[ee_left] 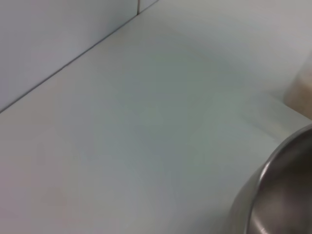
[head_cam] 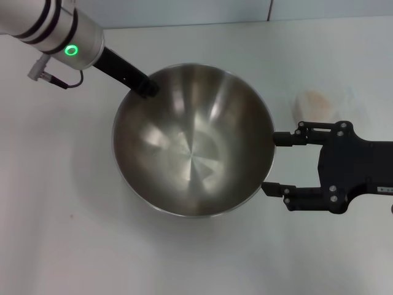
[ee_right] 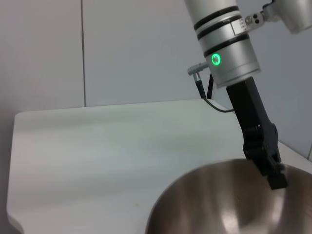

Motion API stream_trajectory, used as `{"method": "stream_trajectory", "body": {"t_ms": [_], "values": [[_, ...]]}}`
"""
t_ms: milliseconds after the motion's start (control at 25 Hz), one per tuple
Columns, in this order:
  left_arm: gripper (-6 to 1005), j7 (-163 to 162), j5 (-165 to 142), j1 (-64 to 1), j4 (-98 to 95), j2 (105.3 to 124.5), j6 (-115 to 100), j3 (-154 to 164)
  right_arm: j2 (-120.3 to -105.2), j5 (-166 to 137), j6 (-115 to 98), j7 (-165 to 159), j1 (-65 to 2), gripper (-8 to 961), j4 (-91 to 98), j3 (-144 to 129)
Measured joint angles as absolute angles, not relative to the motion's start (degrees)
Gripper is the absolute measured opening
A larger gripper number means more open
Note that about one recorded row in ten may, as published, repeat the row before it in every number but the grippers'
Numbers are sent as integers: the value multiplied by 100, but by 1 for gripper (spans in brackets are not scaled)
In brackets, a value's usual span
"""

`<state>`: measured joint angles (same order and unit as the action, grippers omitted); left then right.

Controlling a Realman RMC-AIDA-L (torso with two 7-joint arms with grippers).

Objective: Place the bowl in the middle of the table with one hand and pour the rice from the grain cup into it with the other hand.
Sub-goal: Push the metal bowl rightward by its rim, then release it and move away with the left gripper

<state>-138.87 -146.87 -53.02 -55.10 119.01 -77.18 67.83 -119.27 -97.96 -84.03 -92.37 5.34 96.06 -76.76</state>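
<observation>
The left arm is reaching in from the far left, green ring light glowing, its left gripper (head_cam: pixel 147 86) angling down and pinching closed. The right gripper (head_cam: pixel 271 164) is held up at the right, pointing left, fingers (head_cam: pixel 284 139) spreading wide apart.

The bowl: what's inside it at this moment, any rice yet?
Inside the bowl only bare shiny steel shows, no rice. The left gripper sits at its far rim. The grain cup stands apart on the table. The table under the bowl is hidden.
</observation>
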Motion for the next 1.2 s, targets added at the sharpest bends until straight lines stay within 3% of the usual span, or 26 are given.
{"method": "stream_trajectory", "body": {"t_ms": [1040,1200], "values": [[44,-13669,-14532,-5183,-5250,11891,-6971,7005,-11926,-9726,-8461,-9166,527,744,9554,-7679],[175,-13668,-14544,-5147,-5237,11887,-6894,7021,-11926,-9726,-8464,-9166,527,744,9554,-7703]]}}
